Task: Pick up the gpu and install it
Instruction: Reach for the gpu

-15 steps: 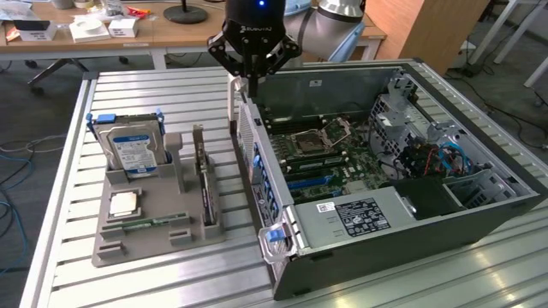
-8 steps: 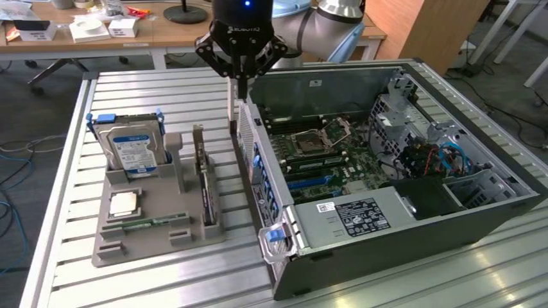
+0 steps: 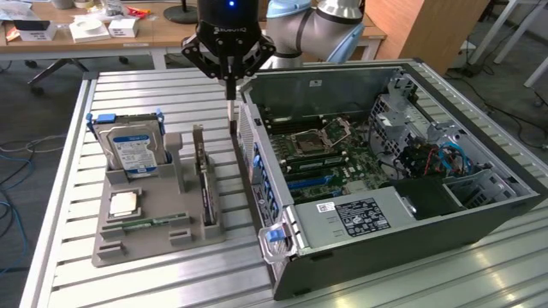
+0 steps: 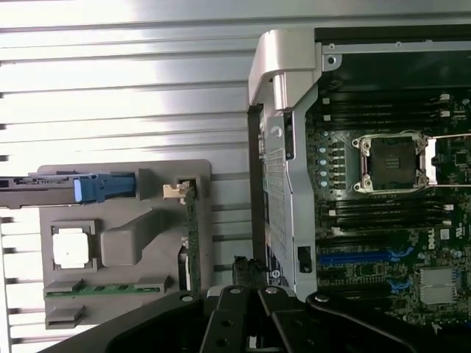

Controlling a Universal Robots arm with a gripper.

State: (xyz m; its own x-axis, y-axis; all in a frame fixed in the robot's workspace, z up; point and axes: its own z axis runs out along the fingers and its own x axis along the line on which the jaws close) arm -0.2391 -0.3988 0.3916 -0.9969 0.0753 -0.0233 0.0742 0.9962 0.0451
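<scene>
1. Exterior view: a slatted metal table point(image 3: 137, 90) carries everything. An open computer case point(image 3: 428, 240) lies on its side at the right, its motherboard facing up.
2. A grey holder tray point(image 3: 145, 240) sits just left of the case.
3. A hard drive point(image 3: 128, 151) stands upright at the tray's far left corner.
4. The gpu point(image 3: 204, 183) stands on edge in a slot along the tray's right side. Its long axis runs near to far, and it is apart from the case wall.
5. The fingers point(image 3: 230, 90) are pressed together, point down and hold nothing. They are placed above the gap between tray and case, so the gpu lies below them, slightly left and nearer.
6. The case's perforated wall is judged the closest obstruction, just right of the card.
7. A processor chip point(image 3: 125, 203) and a memory stick point(image 3: 154, 222) lie in the tray's near part.
</scene>
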